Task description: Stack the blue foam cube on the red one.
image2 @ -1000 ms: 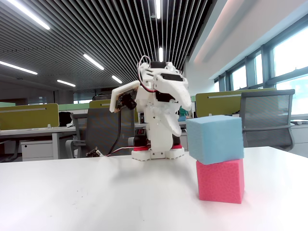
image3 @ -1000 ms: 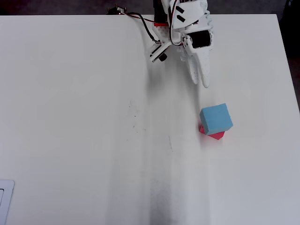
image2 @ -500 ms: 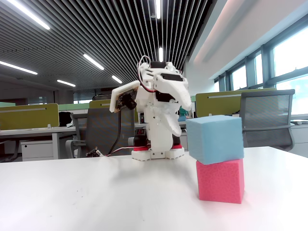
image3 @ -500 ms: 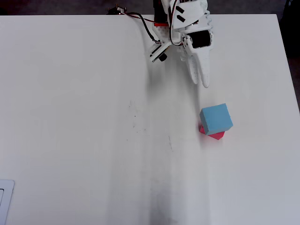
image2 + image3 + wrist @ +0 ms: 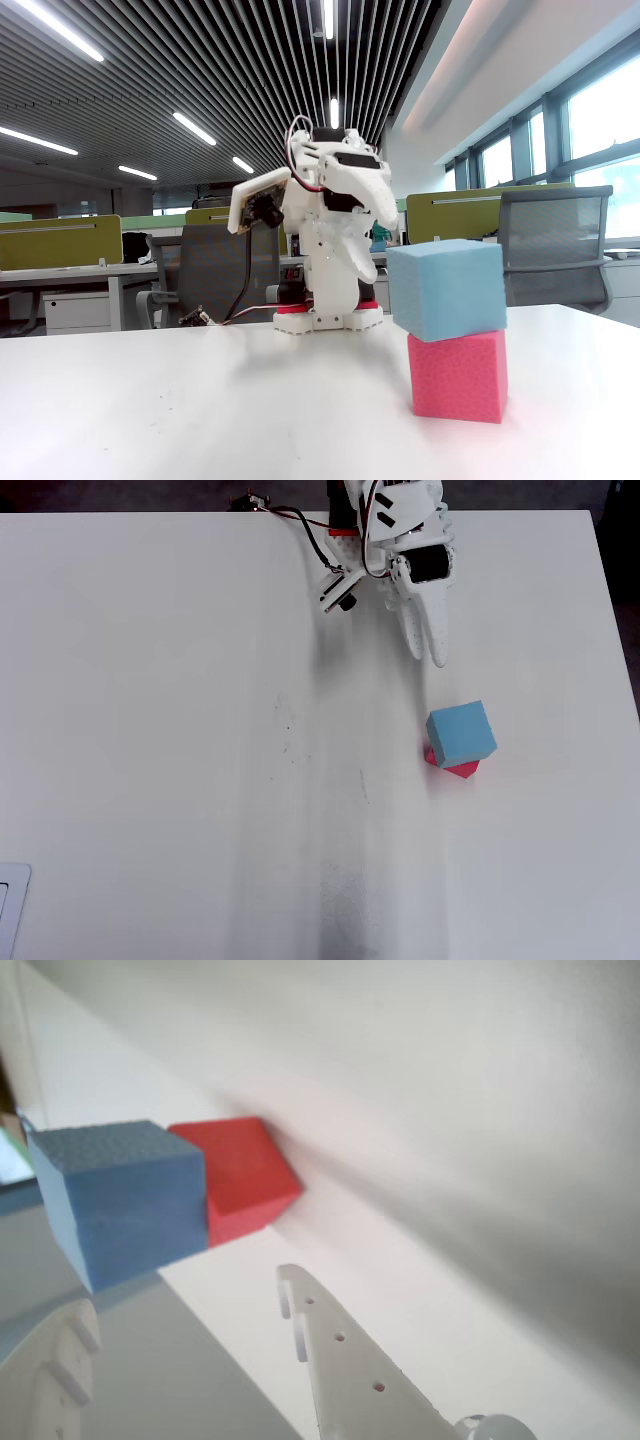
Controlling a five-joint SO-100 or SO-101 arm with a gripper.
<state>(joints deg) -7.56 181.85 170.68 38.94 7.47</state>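
Observation:
The blue foam cube (image 5: 446, 288) sits on top of the red one (image 5: 458, 375), turned slightly so its corners overhang. In the overhead view the blue foam cube (image 5: 461, 731) covers most of the red one (image 5: 462, 769), right of the table's centre. The wrist view shows both, the blue foam cube (image 5: 120, 1200) and the red one (image 5: 245, 1177), ahead of the fingers. My gripper (image 5: 430, 660) is pulled back near the arm's base, well clear of the stack and holding nothing. In the wrist view a gap shows between its fingertips (image 5: 300, 1305).
The white table (image 5: 200, 760) carries only the arm's base (image 5: 328, 316) at its far edge and a white object (image 5: 8, 905) at the lower left corner in the overhead view. Office chairs and desks stand behind.

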